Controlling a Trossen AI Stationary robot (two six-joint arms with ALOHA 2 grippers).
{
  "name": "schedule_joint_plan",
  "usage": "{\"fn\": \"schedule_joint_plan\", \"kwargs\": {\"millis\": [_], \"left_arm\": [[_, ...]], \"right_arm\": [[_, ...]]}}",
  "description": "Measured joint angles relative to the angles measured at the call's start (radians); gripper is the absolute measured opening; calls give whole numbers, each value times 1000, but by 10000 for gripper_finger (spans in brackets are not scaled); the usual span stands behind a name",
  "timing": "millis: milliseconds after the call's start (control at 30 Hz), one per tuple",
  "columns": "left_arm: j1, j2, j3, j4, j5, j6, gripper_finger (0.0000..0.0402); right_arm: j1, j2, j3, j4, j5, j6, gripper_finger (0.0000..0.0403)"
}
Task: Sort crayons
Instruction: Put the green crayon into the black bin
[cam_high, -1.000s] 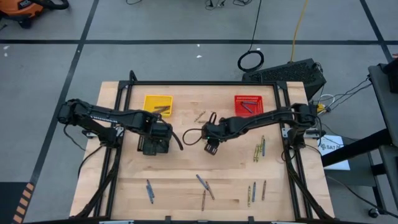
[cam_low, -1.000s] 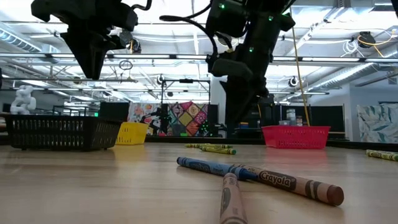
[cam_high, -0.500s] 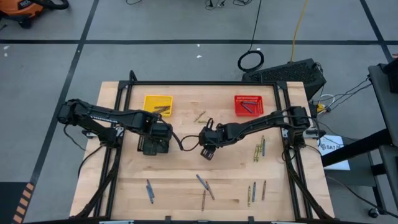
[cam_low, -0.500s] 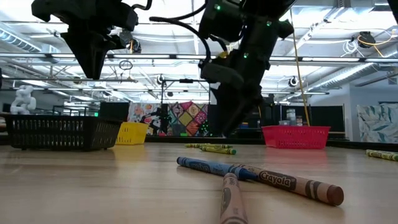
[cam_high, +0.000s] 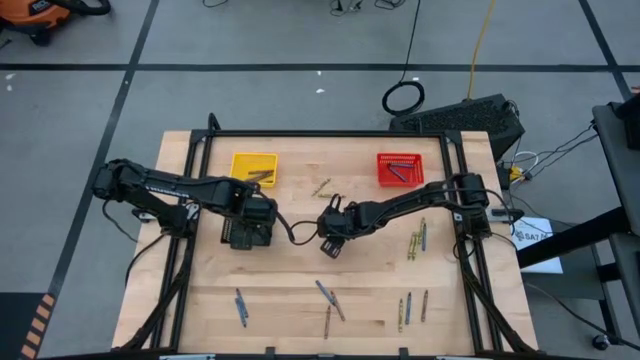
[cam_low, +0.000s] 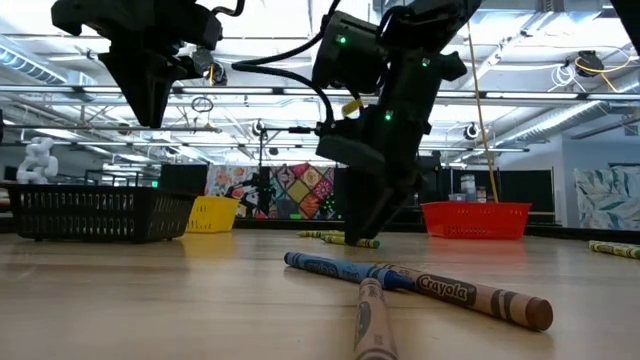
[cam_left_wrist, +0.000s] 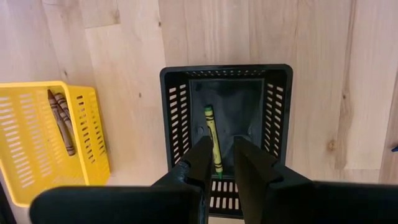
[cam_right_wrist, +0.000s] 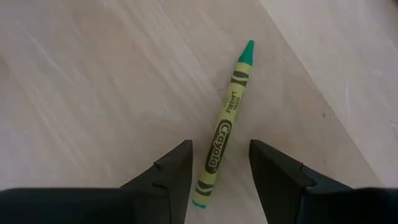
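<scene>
Green crayon (cam_right_wrist: 224, 135) on wooden table (cam_high: 300, 280), between spread fingers of right gripper (cam_right_wrist: 219, 167), ungripped; left gripper (cam_left_wrist: 219, 160), part-open and empty, above black basket (cam_left_wrist: 178, 93).

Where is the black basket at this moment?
In the high view the black basket sits left of the table's middle, below the yellow basket, directly under the left end effector; one green crayon lies inside.

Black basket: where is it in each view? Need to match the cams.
High view: black basket left of centre, mostly hidden under the left gripper.
Low view: far left.
Left wrist view: centre, one green crayon inside.
Right wrist view: not in it.
Shared landmark: the yellow basket beside it, also in the low view and left wrist view.
</scene>
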Motion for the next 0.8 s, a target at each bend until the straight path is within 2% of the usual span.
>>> {"fn": "schedule_joint_plan", "kwargs": {"millis": [233, 367, 633, 800], "left_arm": [[0, 0, 0, 2, 0, 1, 57], [0, 0, 0, 14, 0, 2, 57], [0, 0, 0, 24, 1, 2, 57], [0, 0, 0, 24, 1, 2, 57]], "right_arm": [[-6, 1, 1, -33, 37, -5, 136], [-15, 15, 4, -47, 37, -4, 105], [-20, 60, 4, -57, 39, -27, 13], [-24, 54, 3, -54, 36, -53, 7]]}}
